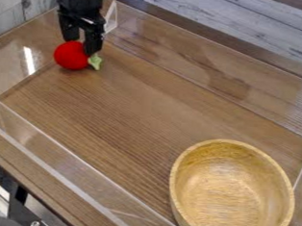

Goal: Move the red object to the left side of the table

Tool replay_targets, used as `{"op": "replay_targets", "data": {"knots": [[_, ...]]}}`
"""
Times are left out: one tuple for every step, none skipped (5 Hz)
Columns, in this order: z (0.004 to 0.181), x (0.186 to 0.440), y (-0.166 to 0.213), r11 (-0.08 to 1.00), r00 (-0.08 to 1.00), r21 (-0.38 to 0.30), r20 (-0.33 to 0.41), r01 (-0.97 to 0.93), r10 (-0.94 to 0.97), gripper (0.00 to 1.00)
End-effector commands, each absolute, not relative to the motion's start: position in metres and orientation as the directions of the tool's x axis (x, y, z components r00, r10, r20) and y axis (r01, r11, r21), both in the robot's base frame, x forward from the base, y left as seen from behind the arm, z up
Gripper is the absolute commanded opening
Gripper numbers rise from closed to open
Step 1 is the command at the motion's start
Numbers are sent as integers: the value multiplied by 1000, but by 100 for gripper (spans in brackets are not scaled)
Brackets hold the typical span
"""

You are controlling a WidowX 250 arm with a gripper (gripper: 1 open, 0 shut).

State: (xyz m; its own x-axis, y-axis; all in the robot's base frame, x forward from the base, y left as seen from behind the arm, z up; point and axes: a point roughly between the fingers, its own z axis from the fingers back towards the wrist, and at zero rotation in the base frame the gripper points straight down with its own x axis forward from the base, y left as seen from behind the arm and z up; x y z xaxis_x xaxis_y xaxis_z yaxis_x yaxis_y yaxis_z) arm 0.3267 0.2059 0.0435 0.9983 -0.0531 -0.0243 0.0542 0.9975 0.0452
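- One round, light wooden bowl (234, 192) sits nearest the camera, in the lower right part of the scene, upright and with nothing inside it.
- The bowl rests on a brown wood-grain tabletop (154, 106) that runs diagonally away from it toward the upper left.
- Low clear acrylic walls (60, 172) border the tabletop; one runs along the near edge to the left of the bowl, another along the far edge beyond it.
- Well apart from the bowl, at the far left end of the tabletop, lies a small bright red strawberry-shaped toy with a green leafy top (73, 55).
- The toy lies on the wood surface; its red body faces left and its green leaves point right, back toward the bowl's side of the table.
- Farther from the bowl than the toy, a black robot gripper (82, 31) hangs pointing down, just above and behind the toy.
- Its two dark fingers (93, 34) stand spread apart with a clear gap between them, so the claw is open and holds nothing.
- The fingertips reach down beside the toy; whether they touch it cannot be told.
- Beyond the far wall, farthest from the bowl, pale wooden planks (237, 14) run across the background.
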Motion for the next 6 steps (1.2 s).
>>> {"op": "replay_targets", "data": {"knots": [[61, 342, 205, 995, 998, 82, 28, 55, -58, 100], [55, 347, 212, 995, 998, 81, 21, 55, -56, 100], [48, 351, 216, 995, 998, 80, 16, 52, -53, 0], [54, 348, 216, 999, 1000, 44, 27, 7, -8, 0], [68, 339, 217, 996, 995, 9, 34, -89, 88, 0], [81, 329, 217, 983, 983, -21, 33, -180, 181, 0]]}}
